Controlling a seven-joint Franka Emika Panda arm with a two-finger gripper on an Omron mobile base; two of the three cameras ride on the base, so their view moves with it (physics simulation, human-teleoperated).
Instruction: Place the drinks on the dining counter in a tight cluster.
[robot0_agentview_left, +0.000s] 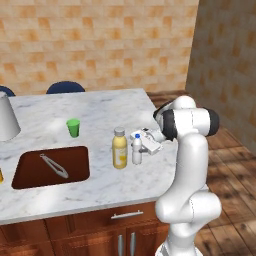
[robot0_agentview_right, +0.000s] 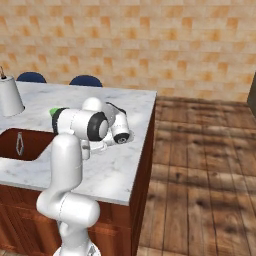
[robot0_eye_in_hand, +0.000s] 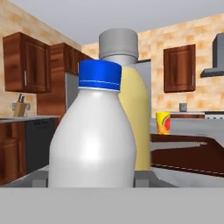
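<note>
**White bottle beside juice bottle at gripper**

Left base view: on the counter (robot0_agentview_left: 100, 107), the white bottle (robot0_agentview_left: 136, 150) stands just right of the yellow juice bottle (robot0_agentview_left: 119, 148), with the gripper (robot0_agentview_left: 144, 146) at it; whether it is clamped I cannot tell. A green cup (robot0_agentview_left: 73, 127) stands apart.

Hand view: white bottle (robot0_eye_in_hand: 92, 140) close ahead, juice bottle (robot0_eye_in_hand: 131, 118) behind.

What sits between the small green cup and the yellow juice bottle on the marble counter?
Nothing: in the left base view, bare white marble counter separates the small green cup from the yellow juice bottle.
</note>
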